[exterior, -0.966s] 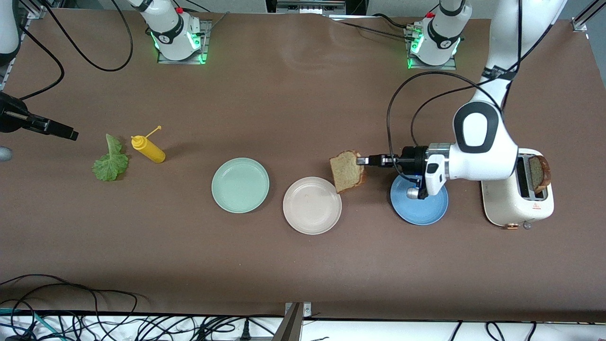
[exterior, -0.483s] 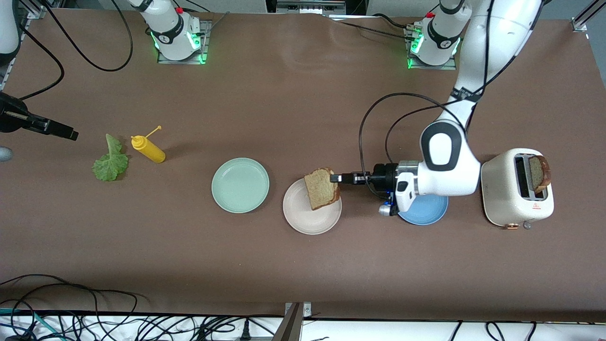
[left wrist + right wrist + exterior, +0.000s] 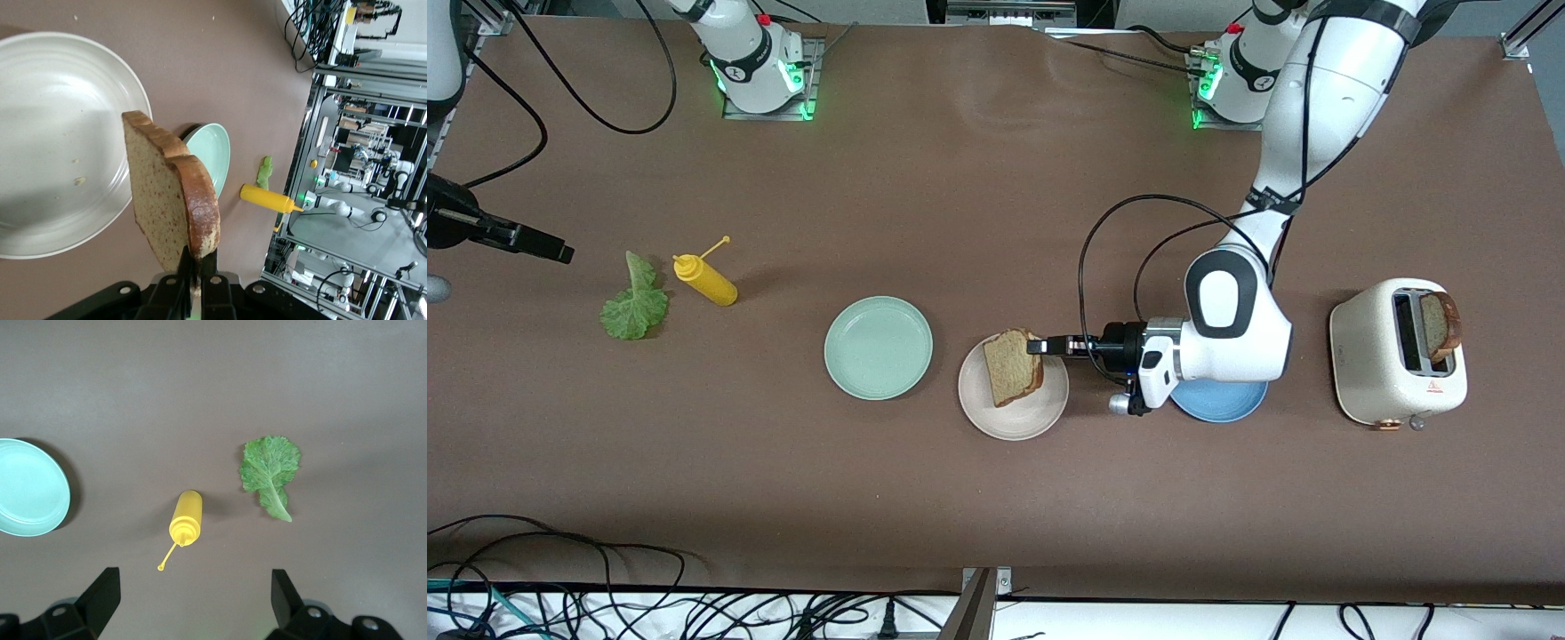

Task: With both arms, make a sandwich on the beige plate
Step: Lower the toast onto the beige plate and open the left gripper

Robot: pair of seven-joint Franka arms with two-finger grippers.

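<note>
A brown matte table [image 3: 960, 222] carries three round plates in a row. The left gripper [image 3: 1040, 345] (fingers clamped on the crust) holds a tan, grainy bread slice [image 3: 1012, 365] upright over the empty, faintly speckled beige plate [image 3: 996, 413]. A second slice [image 3: 1440, 325] stands in the white toaster [image 3: 1378, 373]. The right gripper [image 3: 551, 249], fingers apart, waits over the ruffled lettuce leaf [image 3: 633, 302] and yellow squeeze bottle [image 3: 707, 281].

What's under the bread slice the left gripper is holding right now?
The beige plate is under the bread slice, which the left gripper holds by its crust. The plate's visible part is bare except for crumbs; the part under the slice is hidden in the front view.
</note>
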